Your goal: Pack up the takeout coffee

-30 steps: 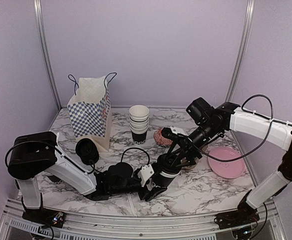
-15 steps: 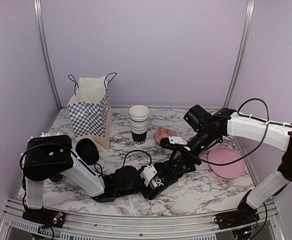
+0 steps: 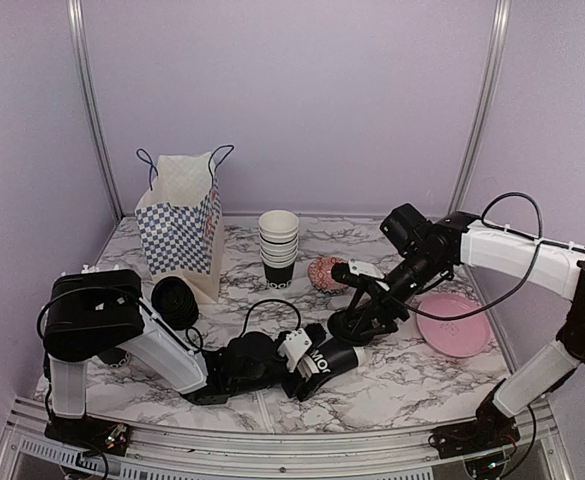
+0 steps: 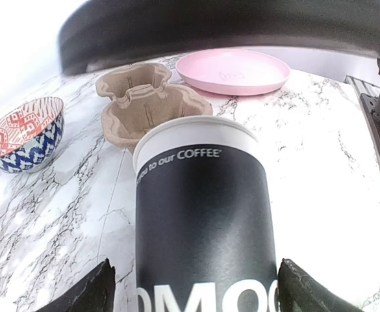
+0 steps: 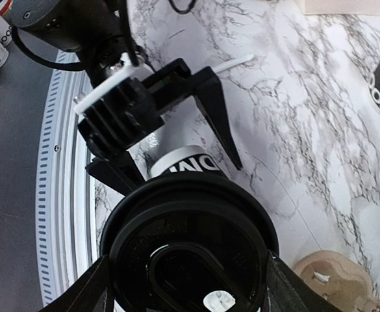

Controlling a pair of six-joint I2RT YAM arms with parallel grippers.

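Right gripper is easing back, clamping the lid just off the open rim of the cup; left gripper is gripping it tipped sideways, presenting its mouth for capping.

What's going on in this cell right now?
The left hand grips the black coffee cup, tipped well over with its open mouth toward the right arm. The right hand holds a black lid close to that rim, but the lid is not on yet. The checkered paper bag stands at the back left, and the cardboard carrier sits empty near the pink plate.
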